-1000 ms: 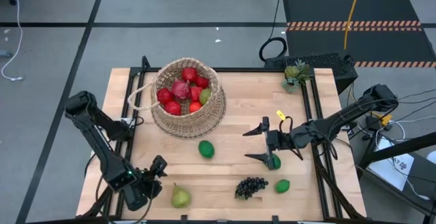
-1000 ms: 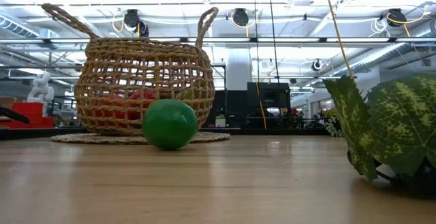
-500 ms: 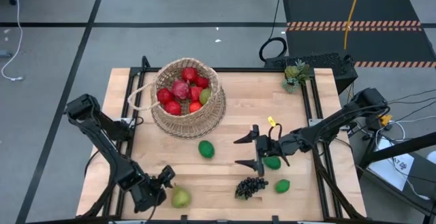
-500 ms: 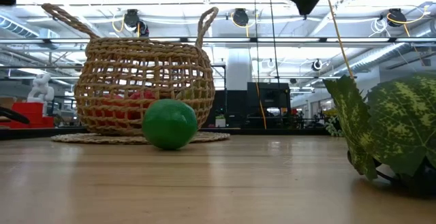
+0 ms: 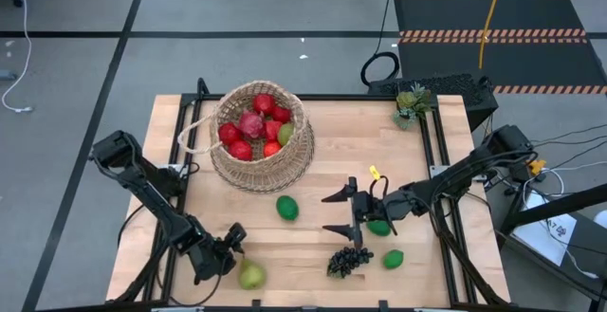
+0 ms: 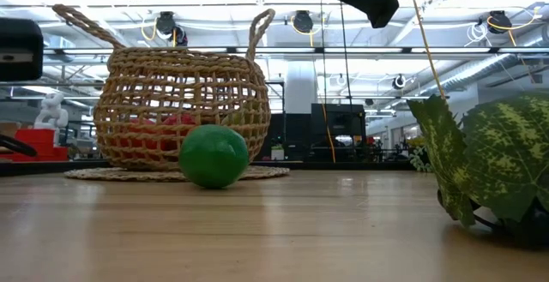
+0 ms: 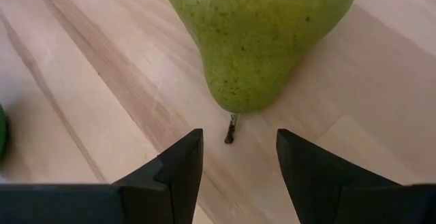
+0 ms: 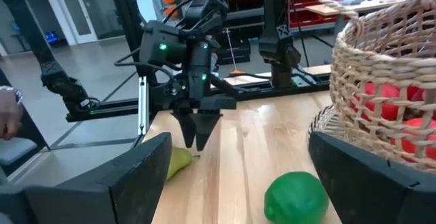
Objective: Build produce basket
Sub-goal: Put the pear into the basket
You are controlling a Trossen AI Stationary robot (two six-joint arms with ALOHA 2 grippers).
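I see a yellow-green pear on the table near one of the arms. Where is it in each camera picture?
High view: the pear lies at the table's near left edge, beside the left gripper.
Low view: not in it.
Left wrist view: pear fills the top, stem toward the open fingers.
Right wrist view: pear peeks out behind a finger.
Shared landmark: the basket.

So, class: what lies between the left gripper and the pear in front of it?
Only bare wooden table. In the left wrist view the left gripper is open, with the pear just ahead, its stem pointing into the gap and nothing between them.
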